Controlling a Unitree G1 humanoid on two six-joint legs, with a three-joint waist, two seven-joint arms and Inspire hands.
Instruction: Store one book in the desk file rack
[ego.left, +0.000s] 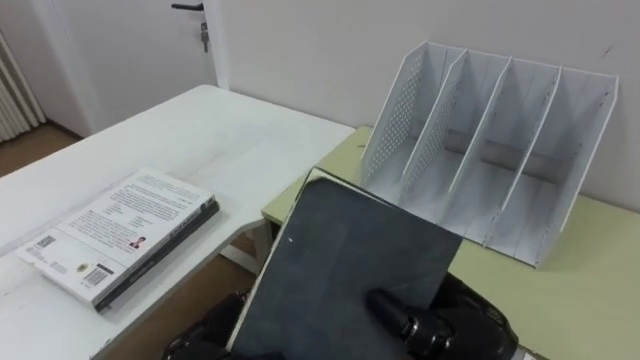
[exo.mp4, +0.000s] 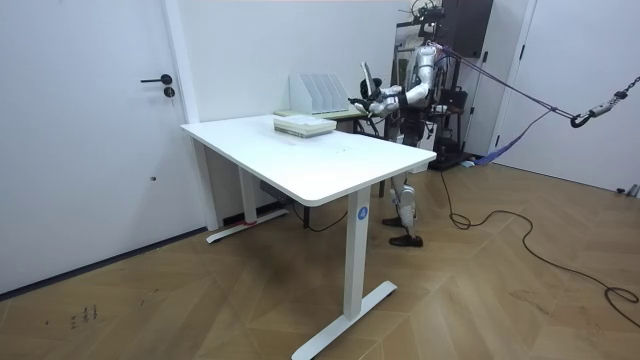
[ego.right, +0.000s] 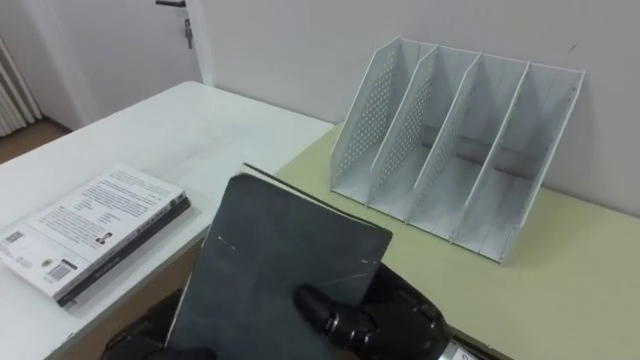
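Before the rack (ego.left: 490, 150), the right robot hand (ego.left: 440, 325) clasps a book (ego.left: 350, 260).

The dark book (ego.left: 350, 260) hides most of my left hand (ego.left: 215, 335) and part of my right hand (ego.left: 415, 328); the picture's bottom edge cuts all three off.

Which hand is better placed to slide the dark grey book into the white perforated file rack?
Probably right. The right hand pinches the dark grey book, thumb on its cover, and the white perforated file rack stands ahead toward that side.
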